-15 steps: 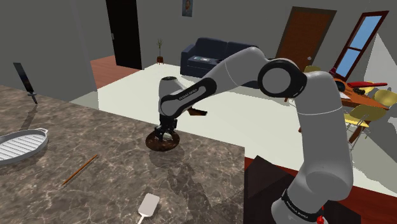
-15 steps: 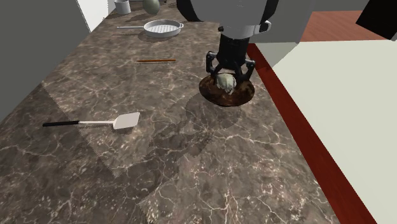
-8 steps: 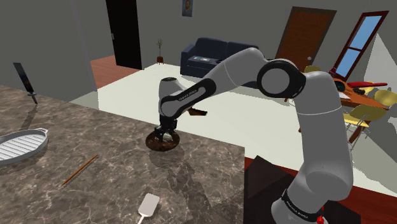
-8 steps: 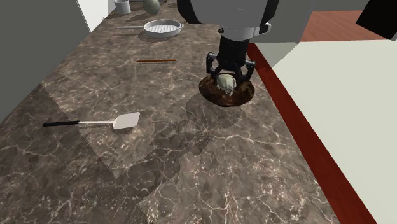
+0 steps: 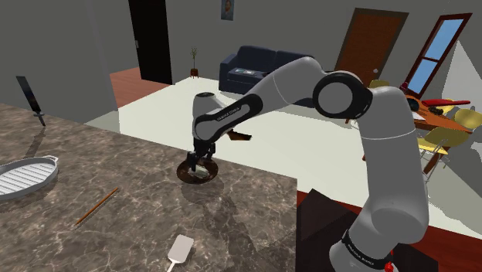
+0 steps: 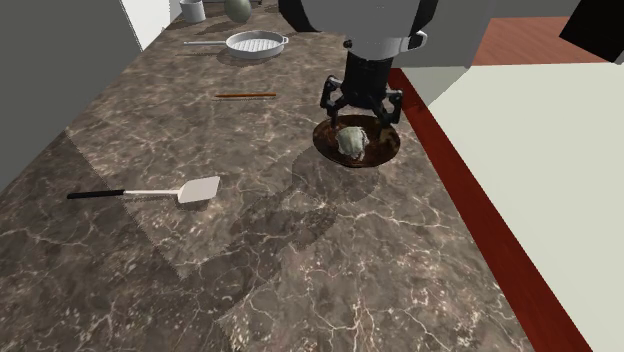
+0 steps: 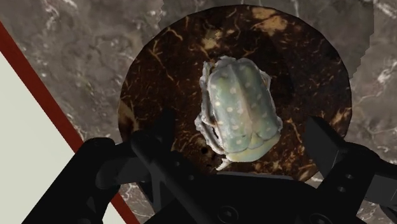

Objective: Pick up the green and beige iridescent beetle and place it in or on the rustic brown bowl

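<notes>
Your gripper hangs just above the bowl near the counter's edge; the pale beetle lies inside.

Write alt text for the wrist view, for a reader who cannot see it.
A pale green, spotted beetle lies in a dark brown bowl, between the open black fingers, which stand apart on either side without touching it. The bowl sits on a dark marbled counter.
</notes>
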Motion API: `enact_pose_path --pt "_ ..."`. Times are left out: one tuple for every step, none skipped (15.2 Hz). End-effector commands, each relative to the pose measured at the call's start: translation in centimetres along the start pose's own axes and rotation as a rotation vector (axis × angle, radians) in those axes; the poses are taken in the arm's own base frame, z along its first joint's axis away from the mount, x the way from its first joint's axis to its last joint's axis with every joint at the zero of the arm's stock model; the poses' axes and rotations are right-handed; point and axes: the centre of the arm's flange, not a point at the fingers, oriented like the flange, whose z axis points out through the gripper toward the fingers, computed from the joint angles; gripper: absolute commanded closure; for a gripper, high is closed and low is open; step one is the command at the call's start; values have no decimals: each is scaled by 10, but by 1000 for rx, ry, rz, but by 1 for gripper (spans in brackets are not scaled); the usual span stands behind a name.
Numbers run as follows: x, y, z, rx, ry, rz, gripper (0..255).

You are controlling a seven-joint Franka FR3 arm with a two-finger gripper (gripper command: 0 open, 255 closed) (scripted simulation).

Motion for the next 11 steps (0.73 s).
enact_pose_path --pt "-1 1 -20 0 0 0 0" --pt "-1 1 -34 0 0 0 0" --pt "-1 1 -44 0 0 0 0" --pt "-1 1 -44 0 0 0 0" --pt "-1 1 -44 0 0 0 0" --pt "-1 1 -44 0 0 0 0" --pt "-1 1 -44 0 0 0 0" --pt "-1 1 -44 0 0 0 0" --pt "-1 1 -44 0 0 0 0" --pt "-1 1 -44 0 0 0 0" --pt "-1 1 -44 0 0 0 0"
